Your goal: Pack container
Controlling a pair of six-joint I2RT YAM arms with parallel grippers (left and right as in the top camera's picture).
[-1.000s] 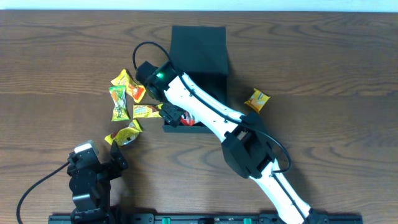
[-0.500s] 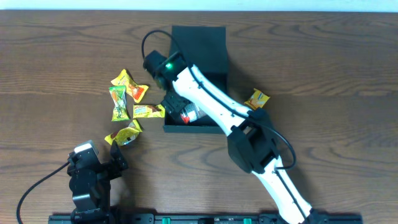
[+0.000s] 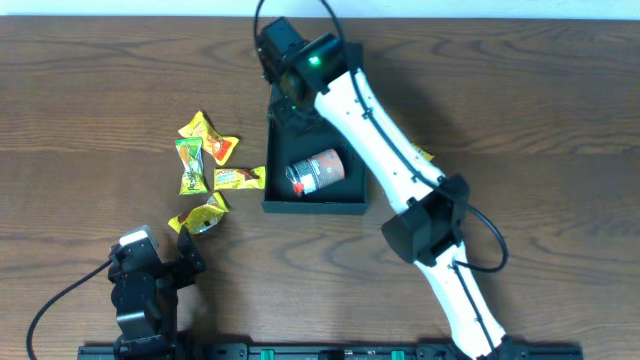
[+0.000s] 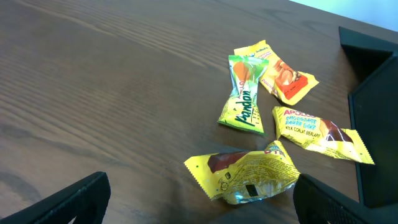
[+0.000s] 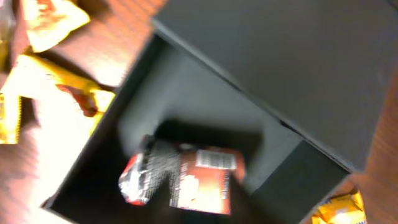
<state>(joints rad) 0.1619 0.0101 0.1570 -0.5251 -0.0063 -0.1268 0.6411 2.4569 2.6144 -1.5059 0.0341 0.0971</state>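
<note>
find the container (image 3: 312, 208) at mid-desk (image 3: 530, 100), flap lid laid open on the far side, with a red-topped can (image 3: 318, 172) lying on its side inside. note the right tool (image 3: 290, 100) above the far end of the container, jaws together. note the left tool (image 3: 160, 252) at the near left, jaws wide apart and empty, with snack packets (image 4: 264, 118) scattered beyond it, left of the container.

Dark wood-grain table (image 3: 560, 120), evenly lit
</note>
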